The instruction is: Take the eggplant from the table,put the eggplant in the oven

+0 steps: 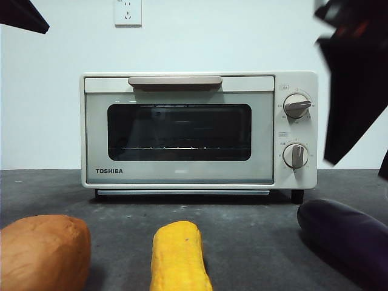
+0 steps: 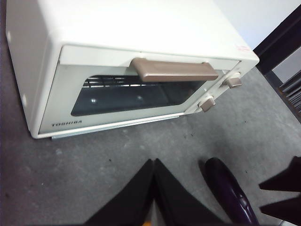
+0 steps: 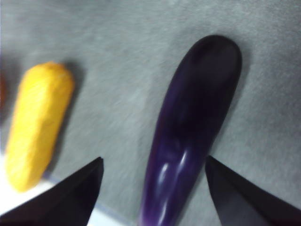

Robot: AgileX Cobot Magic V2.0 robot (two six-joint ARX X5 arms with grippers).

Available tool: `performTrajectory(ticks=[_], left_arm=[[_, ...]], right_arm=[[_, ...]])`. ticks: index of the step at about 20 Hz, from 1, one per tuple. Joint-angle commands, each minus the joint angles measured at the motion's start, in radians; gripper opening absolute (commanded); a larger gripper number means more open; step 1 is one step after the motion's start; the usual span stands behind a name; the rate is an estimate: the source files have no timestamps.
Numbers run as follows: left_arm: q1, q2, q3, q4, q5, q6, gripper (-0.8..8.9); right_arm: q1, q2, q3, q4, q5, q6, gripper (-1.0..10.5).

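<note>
The right gripper hangs over the eggplant with its jaws wide open. The eggplant lies on the table, near the corn. Next it must drop and pinch. The left gripper waits, jaws closed. The oven door looks closed.

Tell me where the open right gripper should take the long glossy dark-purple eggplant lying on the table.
Probably across the middle of the long glossy dark-purple eggplant, from above: it lies flat on the grey table, and the right gripper already has one open jaw on each long side.
</note>
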Motion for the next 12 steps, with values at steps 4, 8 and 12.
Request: performTrajectory(ticks=[4, 8, 12], left_arm=[[-0.003, 0.006, 0.018, 0.006, 0.003, 0.010, 0.07], [-0.003, 0.006, 0.018, 0.006, 0.003, 0.019, 0.07], [-0.003, 0.006, 0.018, 0.007, 0.003, 0.026, 0.07]], right_arm=[[0.010, 0.185, 0.015, 0.074, 0.045, 0.045, 3.6], [0.010, 0.303, 0.015, 0.122, 0.051, 0.072, 3.6], [0.010, 0.321, 0.015, 0.126, 0.072, 0.106, 2.3]])
